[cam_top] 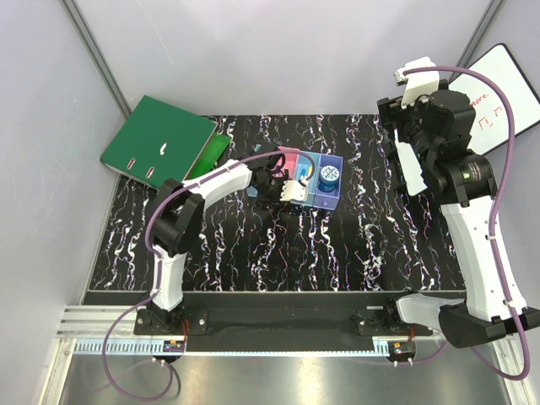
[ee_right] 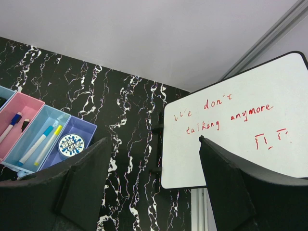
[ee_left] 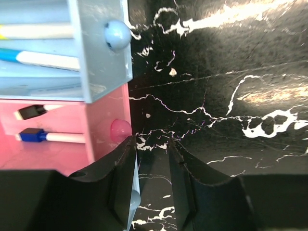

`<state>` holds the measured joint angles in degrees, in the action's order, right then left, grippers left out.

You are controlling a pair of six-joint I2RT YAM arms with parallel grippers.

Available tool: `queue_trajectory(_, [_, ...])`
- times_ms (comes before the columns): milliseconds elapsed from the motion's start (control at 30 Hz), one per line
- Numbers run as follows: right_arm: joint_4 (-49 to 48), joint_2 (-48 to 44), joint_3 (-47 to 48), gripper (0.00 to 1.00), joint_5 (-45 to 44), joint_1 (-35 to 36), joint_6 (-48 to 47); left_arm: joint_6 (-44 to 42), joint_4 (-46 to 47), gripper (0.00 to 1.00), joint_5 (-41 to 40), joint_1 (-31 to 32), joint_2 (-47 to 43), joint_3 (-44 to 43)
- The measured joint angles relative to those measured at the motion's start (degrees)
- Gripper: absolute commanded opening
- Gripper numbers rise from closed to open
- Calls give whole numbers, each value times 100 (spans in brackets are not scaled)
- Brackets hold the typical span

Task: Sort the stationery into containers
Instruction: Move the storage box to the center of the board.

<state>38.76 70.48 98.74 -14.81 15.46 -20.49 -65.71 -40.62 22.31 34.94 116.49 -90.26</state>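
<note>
The containers are a joined row of small bins mid-table. A round blue tin lies in the purple bin. A blue and a yellow-tipped pen lie in the light blue bin, and two short markers lie in the pink bin. My left gripper is low at the row's left end, open by a narrow gap. A thin light blue bin wall lies against its left finger's inner face. My right gripper is raised at the right, wide open and holding nothing.
A large green ring binder lies at the back left corner. A small whiteboard with red writing leans at the back right. Grey walls close in the black marbled table on three sides.
</note>
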Motion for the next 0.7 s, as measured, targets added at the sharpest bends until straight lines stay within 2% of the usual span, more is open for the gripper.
queue_trajectory(100, [0,2,0,82,28,0,0,-48,-2,46,-76,0,63,0])
queue_trajectory(200, [0,2,0,82,50,0,-2,-39,-13,60,-72,-2,48,0])
queue_trajectory(233, [0,2,0,82,50,0,-2,-33,-46,69,-68,-2,26,4])
queue_trajectory(267, [0,4,0,82,50,0,-2,-50,-42,71,-59,-2,-2,9])
queue_trajectory(367, [0,15,0,82,57,0,-2,-48,-48,75,11,-2,-291,170])
queue_trajectory(700, [2,109,4,82,85,-4,4,-103,-11,73,144,-2,-1121,195])
